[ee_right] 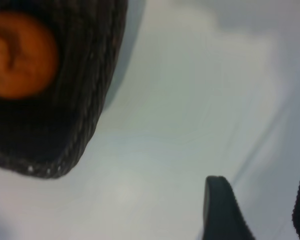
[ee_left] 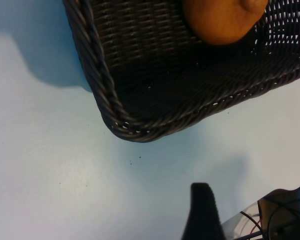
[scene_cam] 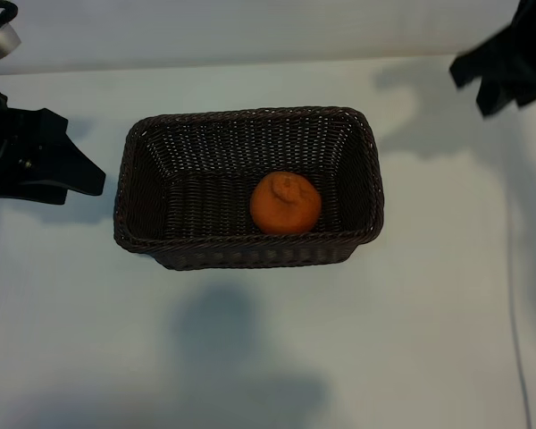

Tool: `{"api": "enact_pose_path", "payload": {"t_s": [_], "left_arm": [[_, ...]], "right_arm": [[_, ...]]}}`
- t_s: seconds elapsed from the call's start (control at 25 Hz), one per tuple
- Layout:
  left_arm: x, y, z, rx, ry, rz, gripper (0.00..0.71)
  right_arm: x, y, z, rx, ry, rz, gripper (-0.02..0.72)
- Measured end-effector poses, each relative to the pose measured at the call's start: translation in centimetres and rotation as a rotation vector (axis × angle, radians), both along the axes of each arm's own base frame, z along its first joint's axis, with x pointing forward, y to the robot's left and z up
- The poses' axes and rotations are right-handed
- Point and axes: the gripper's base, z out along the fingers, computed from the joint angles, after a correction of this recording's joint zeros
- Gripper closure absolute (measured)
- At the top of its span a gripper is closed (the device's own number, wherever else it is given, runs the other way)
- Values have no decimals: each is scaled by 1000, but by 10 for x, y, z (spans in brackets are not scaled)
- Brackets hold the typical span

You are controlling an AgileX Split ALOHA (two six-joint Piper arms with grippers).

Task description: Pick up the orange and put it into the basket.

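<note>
Exterior view shows the orange (scene_cam: 286, 204) sitting inside the basket (scene_cam: 138, 170), toward its near right side, with the left gripper (scene_cam: 67, 165) left of the basket and the right gripper (scene_cam: 496, 76) far right, both holding nothing. Left wrist view shows a basket corner (ee_left: 120, 120), the orange (ee_left: 220, 22) inside, one dark finger (ee_left: 202, 210) over the table (ee_left: 50, 165). Right wrist view shows its fingers (ee_right: 222, 210) spread apart, empty, away from the basket (ee_right: 90, 100) and orange (ee_right: 22, 55).

basket (scene_cam: 152, 161) is dark woven wicker with a braided rim, orange (scene_cam: 286, 204) looks matte, slightly dimpled, table (scene_cam: 411, 340) smooth pale matte
</note>
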Motion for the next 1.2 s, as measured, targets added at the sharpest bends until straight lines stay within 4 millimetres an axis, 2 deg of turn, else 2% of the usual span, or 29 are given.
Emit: {"api": "enact_pose_path", "payload": {"t_s": [0.08, 0.16, 1.2], "left_arm": [[0, 0, 0, 0, 0, 0, 168], [0, 0, 0, 0, 0, 0, 168], [0, 0, 0, 0, 0, 0, 168]], "right_arm": [[-4, 1, -12, 11, 49, 2, 338], [-5, 2, -16, 25, 67, 1, 338], [-7, 2, -14, 48, 67, -55, 338]]}}
